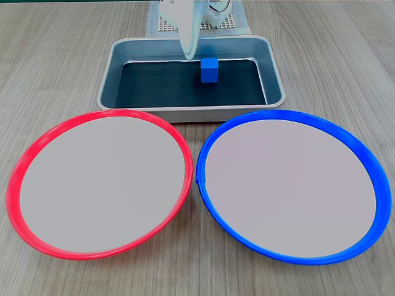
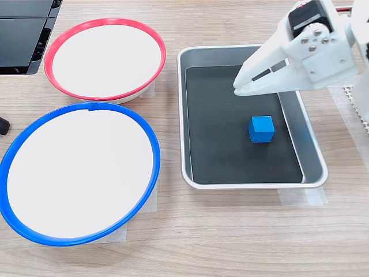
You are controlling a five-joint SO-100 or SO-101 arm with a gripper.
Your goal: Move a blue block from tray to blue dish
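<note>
The blue block (image 1: 210, 69) (image 2: 262, 128) sits on the dark bottom of the silver tray (image 1: 185, 113) (image 2: 242, 184), free of any grasp. My white gripper (image 1: 190, 55) (image 2: 237, 88) hangs over the tray with its fingers meeting at the tip, shut and empty. Its tip is a short way from the block, on the first exterior view's left of it. The blue dish (image 1: 290, 185) (image 2: 81, 173) lies empty on the wooden table beside the tray, at the first exterior view's lower right.
A red-rimmed dish (image 1: 99, 185) (image 2: 104, 55) of the same size lies empty next to the blue one. A dark device (image 2: 23, 34) sits at the second exterior view's top left. The arm's base stands on a mesh mat (image 1: 162, 24) behind the tray.
</note>
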